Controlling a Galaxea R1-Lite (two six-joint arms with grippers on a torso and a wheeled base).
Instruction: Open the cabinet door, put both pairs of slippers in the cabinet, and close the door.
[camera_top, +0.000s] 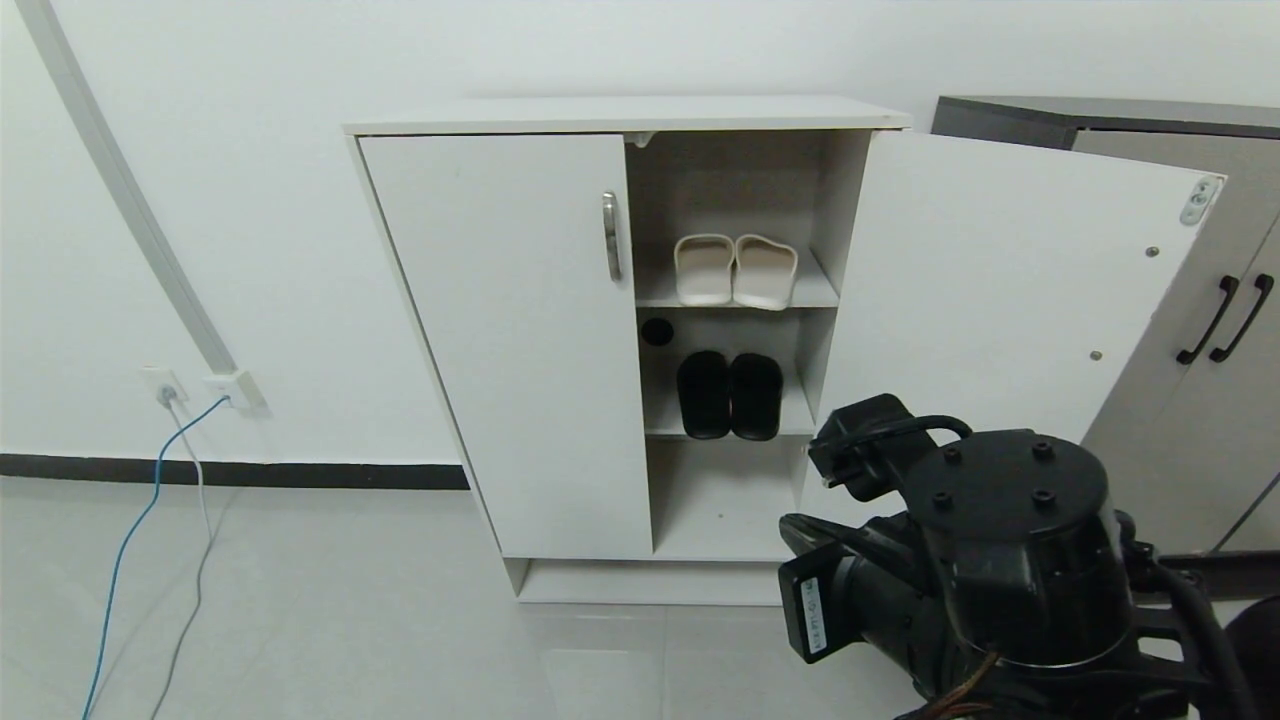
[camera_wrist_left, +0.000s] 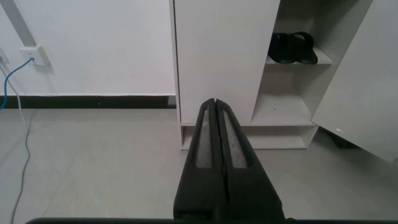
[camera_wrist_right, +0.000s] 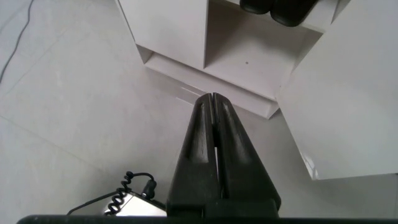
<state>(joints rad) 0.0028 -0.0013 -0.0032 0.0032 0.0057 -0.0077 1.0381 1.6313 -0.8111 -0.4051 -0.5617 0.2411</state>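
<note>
- We see the cabinet door (camera_top: 1000, 290) standing open; white slippers (camera_top: 735, 270) sit one shelf above black slippers (camera_top: 730, 395);
- our left gripper (camera_wrist_left: 215, 102) and right gripper (camera_wrist_right: 212, 97) are clenched, both empty.

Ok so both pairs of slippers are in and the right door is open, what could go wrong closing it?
1. The black slippers reach the front edge of their shelf, so the open door may catch them.
2. The right gripper is shut and low, near that door's bottom edge; pushing the flat panel, it could slip off.
</note>
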